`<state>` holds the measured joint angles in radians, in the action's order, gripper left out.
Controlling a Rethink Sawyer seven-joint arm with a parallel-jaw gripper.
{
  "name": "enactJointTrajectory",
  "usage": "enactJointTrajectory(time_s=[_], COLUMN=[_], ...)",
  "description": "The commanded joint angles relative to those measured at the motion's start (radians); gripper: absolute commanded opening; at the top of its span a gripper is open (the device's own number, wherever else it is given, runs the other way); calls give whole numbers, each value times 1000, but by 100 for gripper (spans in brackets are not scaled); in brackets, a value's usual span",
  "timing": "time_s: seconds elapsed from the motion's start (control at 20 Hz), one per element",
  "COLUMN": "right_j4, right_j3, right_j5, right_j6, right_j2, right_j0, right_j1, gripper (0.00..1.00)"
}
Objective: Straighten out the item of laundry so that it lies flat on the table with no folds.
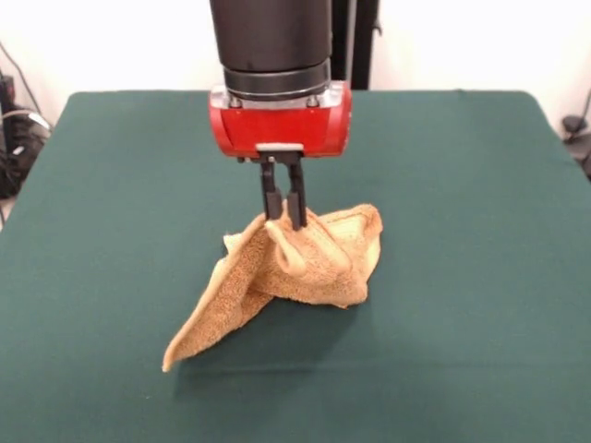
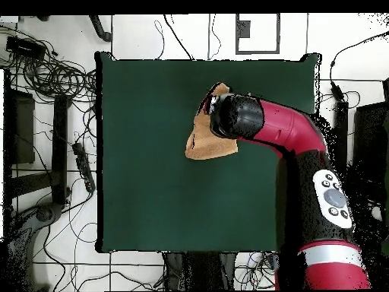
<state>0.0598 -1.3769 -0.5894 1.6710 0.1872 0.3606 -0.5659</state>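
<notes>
- Table (image 1: 102, 231): dark green top, bare apart from the cloth. Front view shows wide open felt to the left, right and bottom of the frame. The cloth sits near frame centre, well apart from every table edge.
- Washcloth (image 1: 305, 263): orange-tan terry, bunched and folded, not flat. One long corner trails down to the lower left of the frame and hangs above the table. The bulk is heaped at centre, with a raised flap toward the upper right. Long axis runs lower left to upper right in the front view.
- Tool (image 1: 283, 220): two dark fingers close together, clamped on a raised ridge of the washcloth at the top of the heap. The tool comes straight down from the red wrist housing above. The cloth lies directly under it and spreads away on both sides, further to the lower left.
- Overhead view: washcloth (image 2: 203, 143) shows as a tan wedge in the upper middle of the table (image 2: 152, 190), partly hidden under the arm's black end. The arm enters from the lower right of the frame.
- Judgement: folds remain, so the task is not done. The right-hand part is on the felt, so a pull away from it, along the long axis, looks the likeliest way to open the cloth. There is ample room on all sides for this.
- Risk, as a guess: layers pinched together may drag as one lump instead of unfolding.
</notes>
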Motion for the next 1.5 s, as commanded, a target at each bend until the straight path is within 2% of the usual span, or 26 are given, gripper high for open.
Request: enactJointTrajectory(time_s=[0.05, 0.4, 0.6, 0.95, 1.35, 1.5], right_j4=[46, 53, 53, 83, 135, 137], right_j3=[-148, -249, -318, -384, -418, -416], right_j5=[15, -61, -47, 7, 105, 106], right_j6=[-59, -43, -34, -35, -16, -21], right_j2=[137, 106, 96, 97, 122, 141], right_j0=[-9, 9, 31, 72, 111, 123], right_j1=[-21, -172, -215, -232, -189, -180], gripper=[0, 0, 0, 0, 0, 0])
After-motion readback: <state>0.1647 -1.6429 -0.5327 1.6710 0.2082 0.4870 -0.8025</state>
